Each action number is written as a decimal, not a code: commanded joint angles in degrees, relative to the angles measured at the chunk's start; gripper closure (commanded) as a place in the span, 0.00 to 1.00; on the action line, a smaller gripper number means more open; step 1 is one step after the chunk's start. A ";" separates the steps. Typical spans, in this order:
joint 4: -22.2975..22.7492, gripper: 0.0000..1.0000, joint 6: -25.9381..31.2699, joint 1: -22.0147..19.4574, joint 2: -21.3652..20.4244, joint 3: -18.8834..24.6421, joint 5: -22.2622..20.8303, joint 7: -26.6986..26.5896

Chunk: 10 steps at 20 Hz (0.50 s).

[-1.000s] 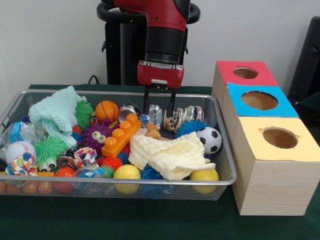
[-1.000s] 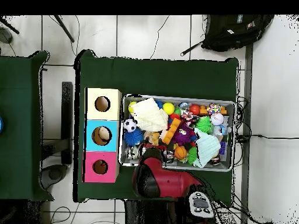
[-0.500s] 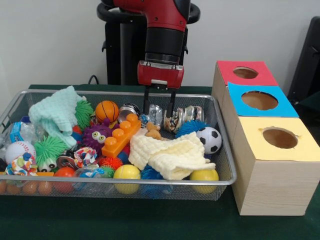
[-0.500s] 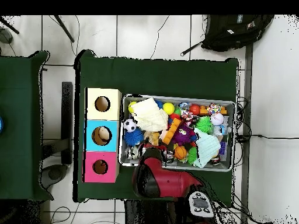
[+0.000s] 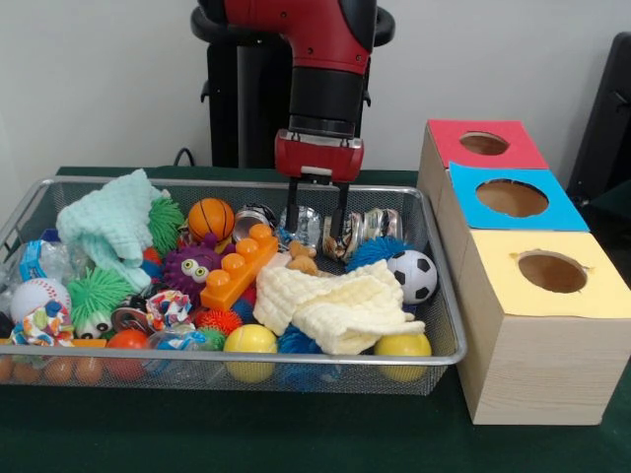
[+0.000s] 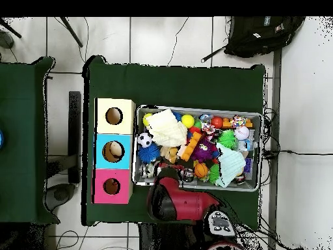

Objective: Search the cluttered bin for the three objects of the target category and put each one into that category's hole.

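Observation:
My gripper [image 5: 315, 229] hangs open over the back middle of the wire bin [image 5: 449, 340]. Its two fingers straddle a crumpled clear and silver piece [image 5: 309, 225], and whether they touch it I cannot tell. Crushed shiny cans [image 5: 373, 226] lie just to its right. Beside the bin stand three boxes with a red hole [image 5: 483, 144], a blue hole [image 5: 511, 197] and a yellow hole [image 5: 552, 271]. In the overhead view the red arm [image 6: 174, 202] covers the gripper at the bin's [image 6: 138, 148] lower left.
The bin holds a cream cloth [image 5: 340, 305], a soccer ball [image 5: 414, 276], an orange block [image 5: 237, 266], a basketball [image 5: 210, 219], a purple spiky toy [image 5: 192, 268], a mint cloth [image 5: 108, 222] and yellow balls [image 5: 249, 340]. A black backpack [image 6: 263, 34] lies on the floor.
The gripper has shifted a little lower into the bin. Its fingers keep the same spread. Nothing in the bin has moved.

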 commanded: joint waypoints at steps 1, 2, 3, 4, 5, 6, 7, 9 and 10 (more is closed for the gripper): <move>-5.96 0.00 -2.69 0.59 4.20 1.44 4.33 9.93; -6.07 0.00 -2.57 0.57 4.27 1.47 4.33 9.84; -6.17 0.00 -2.17 0.52 4.19 1.54 4.36 9.73; -6.27 0.00 -1.77 0.48 4.10 1.61 4.39 9.63; -6.32 0.00 -1.53 0.44 4.08 1.73 4.34 9.56; -6.43 0.00 -1.20 0.46 4.09 1.75 4.38 9.42; -6.54 0.00 -0.86 0.48 4.09 1.77 4.42 9.28; -6.88 0.00 0.03 0.59 4.16 1.64 4.51 8.83; -6.99 0.00 0.09 0.55 4.22 1.65 4.50 8.77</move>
